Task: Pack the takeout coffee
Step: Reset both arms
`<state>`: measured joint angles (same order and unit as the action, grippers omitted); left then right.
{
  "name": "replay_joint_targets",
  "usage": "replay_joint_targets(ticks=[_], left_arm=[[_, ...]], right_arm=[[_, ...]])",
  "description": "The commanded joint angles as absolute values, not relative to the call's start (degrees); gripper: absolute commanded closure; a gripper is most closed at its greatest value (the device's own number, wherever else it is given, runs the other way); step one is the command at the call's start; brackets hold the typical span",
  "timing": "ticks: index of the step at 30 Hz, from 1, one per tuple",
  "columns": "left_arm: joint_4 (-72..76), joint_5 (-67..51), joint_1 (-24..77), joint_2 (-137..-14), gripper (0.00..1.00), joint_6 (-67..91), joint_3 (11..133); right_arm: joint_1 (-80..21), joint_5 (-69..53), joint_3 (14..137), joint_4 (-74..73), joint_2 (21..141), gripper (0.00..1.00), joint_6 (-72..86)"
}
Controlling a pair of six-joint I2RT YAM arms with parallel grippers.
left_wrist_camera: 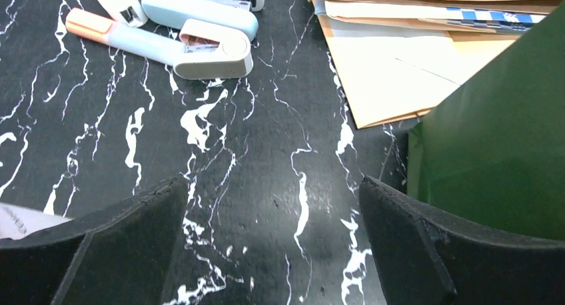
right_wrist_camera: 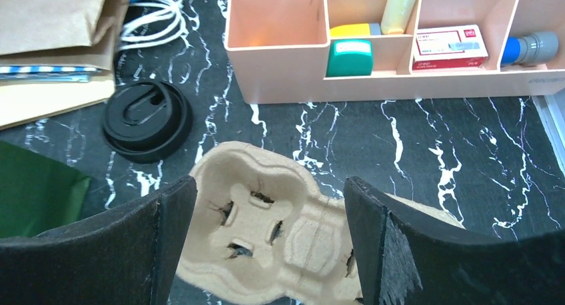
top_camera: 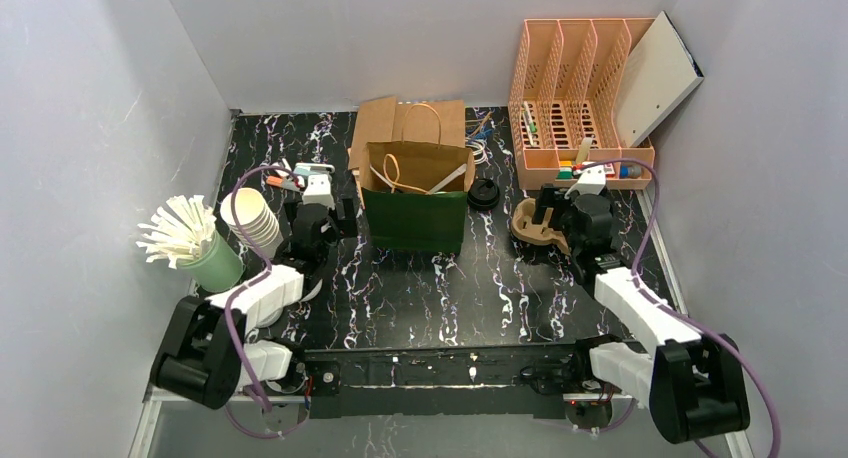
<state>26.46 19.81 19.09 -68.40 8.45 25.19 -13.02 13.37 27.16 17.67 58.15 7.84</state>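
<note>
Over the cup carrier (right_wrist_camera: pixel 266 242), the right gripper (right_wrist_camera: pixel 270 193) stood wide open.
Left gripper (left_wrist_camera: pixel 273 193) was also wide open, beside the green bag (left_wrist_camera: pixel 496 138).

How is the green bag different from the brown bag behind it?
The green bag stands upright with its mouth open; the brown bag lies flat and folded. The green bag is dark green outside; the brown bag is plain kraft. The green bag sits in front; the brown bag is behind it. Only the green bag shows looped handles.
</note>
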Motion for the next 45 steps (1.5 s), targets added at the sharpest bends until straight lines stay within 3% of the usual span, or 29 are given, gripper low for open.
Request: replay_joint_targets(ticks=[1,7,16,20,22,29,33,35,38,45], left_arm=[[40.3,24.6,19.0,-74.5,0.02,3.6,23.5],[47.6,28.6,18.9,-78.3,0.02,-0.6,20.5],[60.1,28.2,18.1,-86.5,0.03,-6.2,16.1],[64.5,27.7,16.8,-88.4,0.02,-7.0,15.3],[69.0,27.6,16.3,-91.4,0.02,-7.6,14.6],[70.4,24.1,11.8,-92.4,0.02,-3.2,14.1],[72.5,22.6,10.4,-93.6,0.02,-1.7,13.1],[77.0,22.4,10.1,-96.4,0.02,-2.1,12.7],[75.1,21.8,10.1,-95.8,0.02,-1.8,12.9],[75.1,21.5,9.8,-96.0,0.02,-1.8,13.0]], right_arm=[[-11.4,14.6,25.1,29.3,62.2,0.10,5.3],[-8.5,11.3,24.4,33.5,70.1,0.10,4.3],[-6.3,8.8,19.8,52.5,83.0,0.10,0.2],[-6.1,9.8,19.6,61.0,90.1,0.25,0.1],[-5.1,8.7,20.8,56.8,89.9,0.26,0.2],[-3.9,6.6,19.9,58.5,89.9,0.23,0.8],[-3.6,3.5,13.8,68.8,89.5,0.22,0.2],[-3.5,0.5,11.3,76.8,91.8,0.12,-1.9],[-3.1,0.4,13.0,72.3,91.5,0.02,-1.4],[-2.9,3.5,14.2,68.9,91.0,0.02,0.8]])
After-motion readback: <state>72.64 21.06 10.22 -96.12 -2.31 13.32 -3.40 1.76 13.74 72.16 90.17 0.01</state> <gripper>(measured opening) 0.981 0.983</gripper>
